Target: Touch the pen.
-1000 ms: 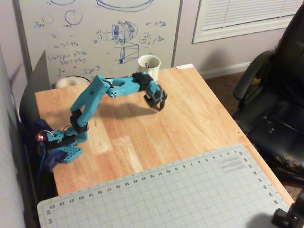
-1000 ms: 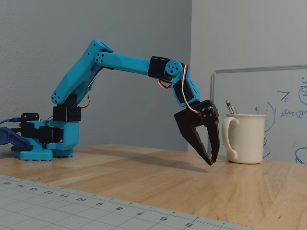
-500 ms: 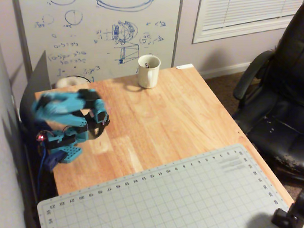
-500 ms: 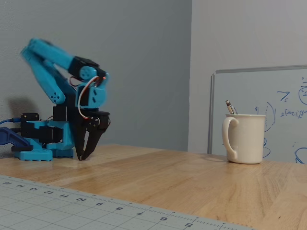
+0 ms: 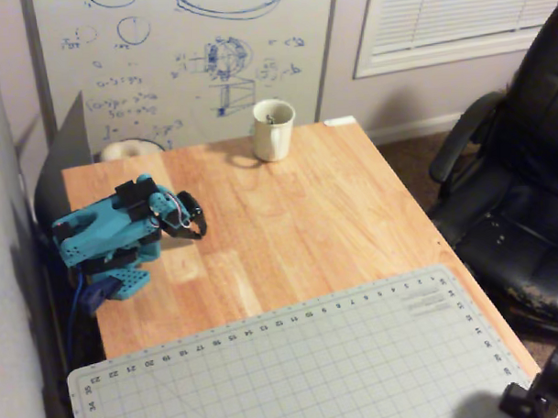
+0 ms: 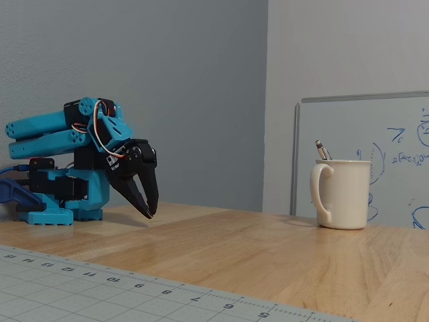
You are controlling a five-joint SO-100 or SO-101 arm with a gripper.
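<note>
Arm folded at its base, away from the mug

The gripper (image 6: 150, 212) (fingers nearly together, holding nothing) hangs above the table (image 6: 281, 258); the pen (image 6: 322, 149) stands in the mug (image 6: 343, 194).

pen (image 6: 322, 149) mostly hidden inside mug (image 6: 343, 194), whiteboard (image 6: 375, 157) cut off at right edge

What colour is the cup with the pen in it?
The mug is cream-white, clearest in the fixed view.
</note>
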